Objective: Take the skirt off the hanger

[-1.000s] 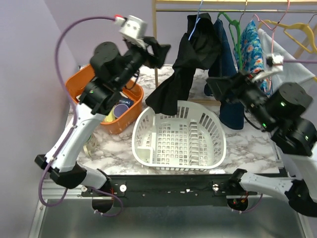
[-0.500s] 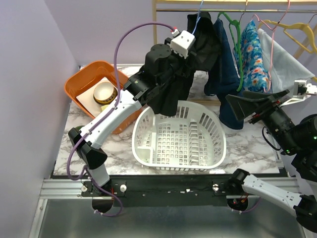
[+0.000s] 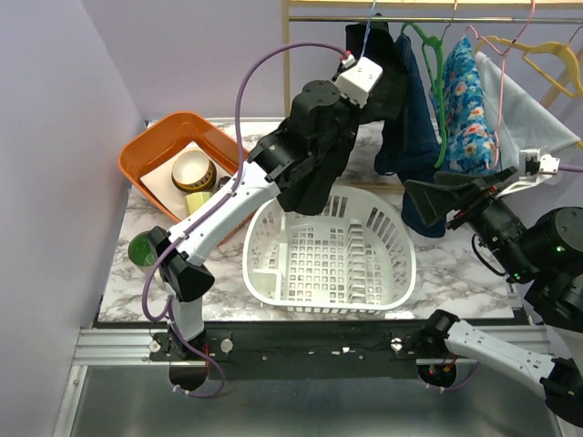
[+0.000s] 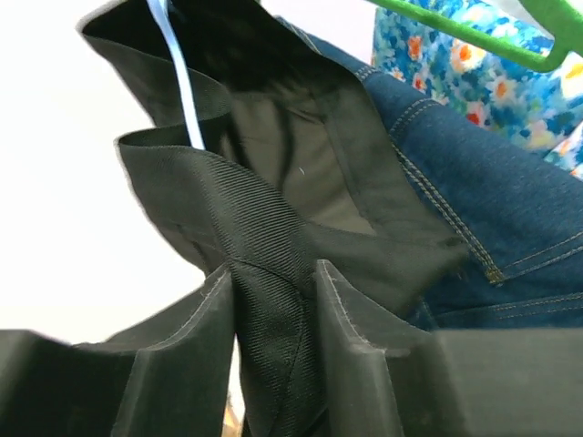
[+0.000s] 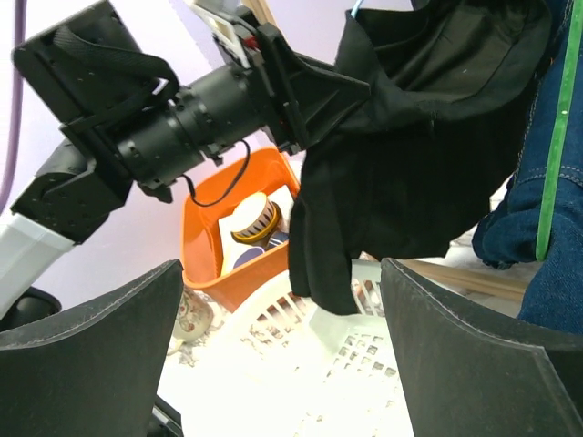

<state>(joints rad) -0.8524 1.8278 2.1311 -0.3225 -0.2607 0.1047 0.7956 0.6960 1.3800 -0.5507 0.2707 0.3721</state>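
A lavender wall backs a marble-topped table (image 3: 455, 264), and a wooden clothes rail (image 3: 428, 18) runs across the far edge with several garments on hangers. The black skirt (image 3: 387, 77) hangs at the left end of the row on a pale blue hanger (image 3: 369, 18). Its lower part drapes down toward the back rim of the white laundry basket (image 3: 273, 237) that sits in the middle of the table. The left arm reaches up and across from the left, and the left gripper (image 4: 273, 300) is buried in the skirt's upper edge. In the wrist view its two fingers are pressed onto a vertical fold of the ribbed black cloth, just below the hanger's blue strip. The right gripper (image 5: 281, 273) is held to the right of the skirt and points left toward it. Its fingers are spread wide and touch nothing. Just right of the skirt hang a denim garment (image 3: 414, 137) on a green hanger (image 3: 428, 55) and a floral piece (image 3: 469, 100). An orange bin (image 3: 146, 150) holding a bowl (image 3: 193, 168) stands at the table's left.
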